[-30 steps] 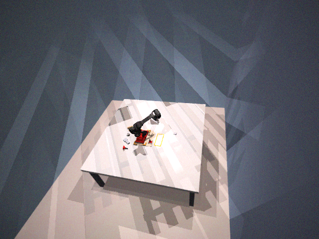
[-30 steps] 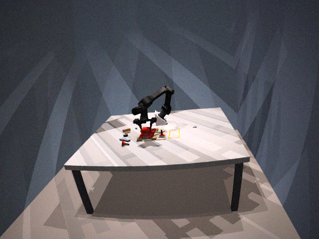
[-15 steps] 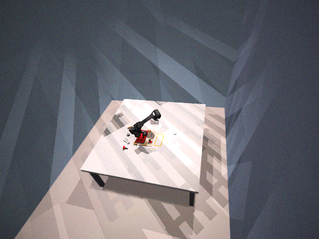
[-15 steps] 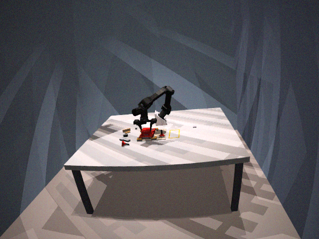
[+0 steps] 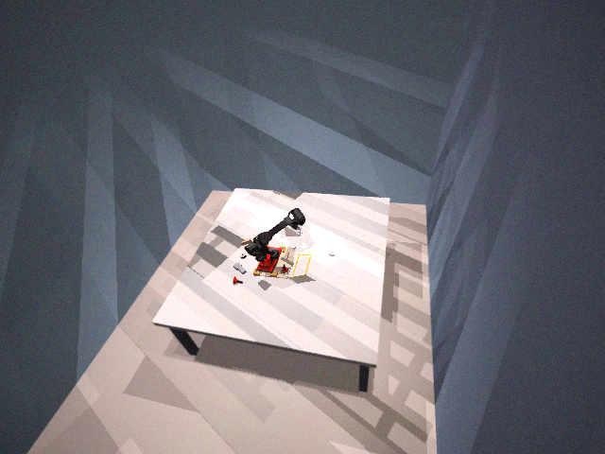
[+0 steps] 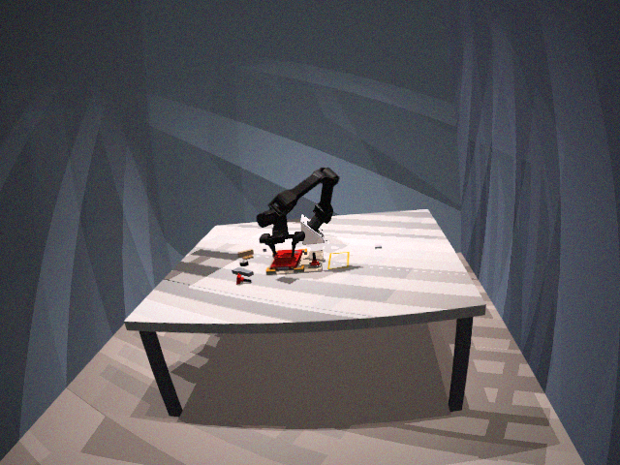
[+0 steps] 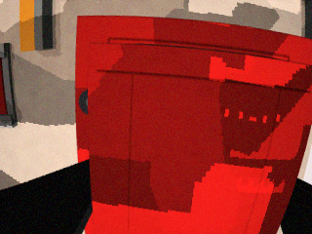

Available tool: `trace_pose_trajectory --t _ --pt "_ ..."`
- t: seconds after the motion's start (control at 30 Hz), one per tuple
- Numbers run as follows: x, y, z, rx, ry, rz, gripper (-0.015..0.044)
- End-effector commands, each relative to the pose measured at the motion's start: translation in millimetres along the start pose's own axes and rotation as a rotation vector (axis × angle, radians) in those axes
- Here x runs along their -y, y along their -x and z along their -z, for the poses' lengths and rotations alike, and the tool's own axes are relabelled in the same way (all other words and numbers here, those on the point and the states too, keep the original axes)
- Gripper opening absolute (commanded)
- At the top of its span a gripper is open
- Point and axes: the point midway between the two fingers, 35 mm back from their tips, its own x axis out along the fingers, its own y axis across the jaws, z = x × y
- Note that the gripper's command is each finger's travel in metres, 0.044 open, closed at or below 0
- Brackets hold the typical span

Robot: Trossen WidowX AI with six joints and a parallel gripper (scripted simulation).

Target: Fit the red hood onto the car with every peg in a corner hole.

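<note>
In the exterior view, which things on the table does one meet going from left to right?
Small red part → red hood held in the end effector → yellow frame → small dark piece.

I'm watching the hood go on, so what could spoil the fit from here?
1. The red hood fills the wrist view, hiding the pegs; a corner hole could miss.
2. The end effector grips the hood low over the jig; a tilted release might leave it cocked rather than flat.
</note>
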Motion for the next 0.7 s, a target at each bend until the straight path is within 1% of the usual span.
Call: trace_pose_trajectory --t 0.0,0.57,0.67 --pt "-0.5 -1.8 -0.5 0.003 -0.004 -0.004 0.0" --pt "0.0 -4.5 0.2 0.0 0.0 0.0 0.0" --pt "0.0 -5.0 0.3 0.0 0.0 0.0 0.0079"
